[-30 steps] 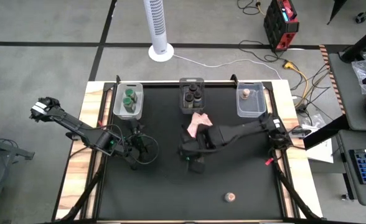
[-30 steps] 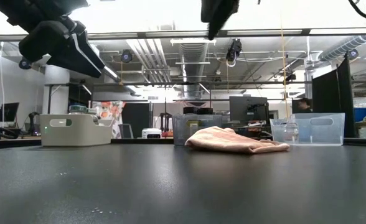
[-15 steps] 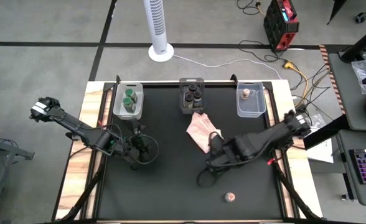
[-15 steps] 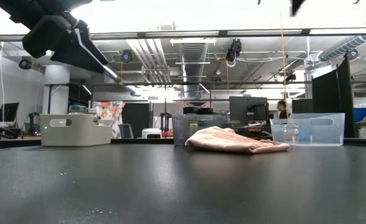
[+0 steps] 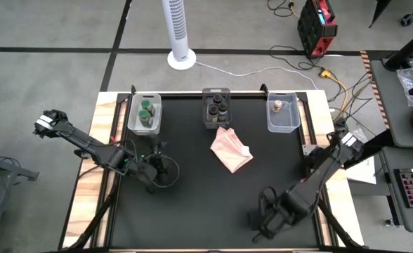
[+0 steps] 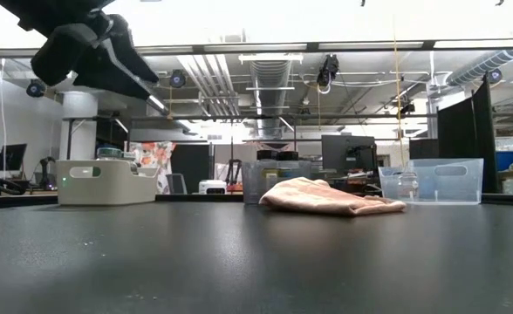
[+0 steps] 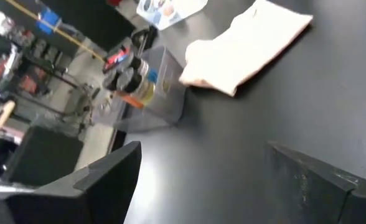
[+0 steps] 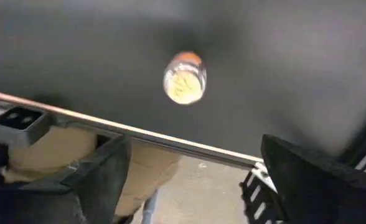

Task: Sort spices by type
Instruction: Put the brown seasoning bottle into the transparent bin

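Right gripper [image 5: 261, 223] spread wide above the last loose jar [image 8: 184, 77] at the counter's [image 5: 192, 204] near edge; best centred over the lid before closing. Farther off, left gripper [image 5: 157, 167] idle, parted, and the bins [image 5: 282, 116] along the back

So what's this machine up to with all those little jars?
It is sorting spice jars into three bins along the far edge of the table. Green-lidded jars sit in the left bin, dark-lidded jars in the middle, and a tan-lidded jar in the right bin. The right gripper, open, hovers over the last loose jar near the front edge. The left gripper waits open beside a pink cloth.
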Robot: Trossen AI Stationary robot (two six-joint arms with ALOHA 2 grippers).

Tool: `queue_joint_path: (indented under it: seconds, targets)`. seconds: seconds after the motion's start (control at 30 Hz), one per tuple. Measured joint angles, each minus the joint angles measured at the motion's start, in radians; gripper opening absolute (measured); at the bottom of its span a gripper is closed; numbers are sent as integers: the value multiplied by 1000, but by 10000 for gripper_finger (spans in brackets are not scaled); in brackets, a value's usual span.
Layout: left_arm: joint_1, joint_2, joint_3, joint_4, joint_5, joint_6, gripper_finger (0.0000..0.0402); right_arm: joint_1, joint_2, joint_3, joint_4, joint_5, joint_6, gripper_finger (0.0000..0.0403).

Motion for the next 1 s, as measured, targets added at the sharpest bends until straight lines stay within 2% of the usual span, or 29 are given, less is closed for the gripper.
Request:
queue_joint_path:
  seconds: [0.2, 0.47, 0.7, 1.0]
  targets:
    - [0, 0, 0, 95, 0, 151, 320, 26, 84, -18, 68, 1, 123, 363]
    - [25, 0, 0, 147, 0, 297, 320, 16, 176, -18, 175, -2, 146, 364]
    - [76, 0, 0, 149, 1, 338, 320, 16, 199, -19, 207, 1, 206, 364]
    - [157, 0, -4, 152, 1, 347, 320, 12, 234, -56, 193, 1, 203, 364]
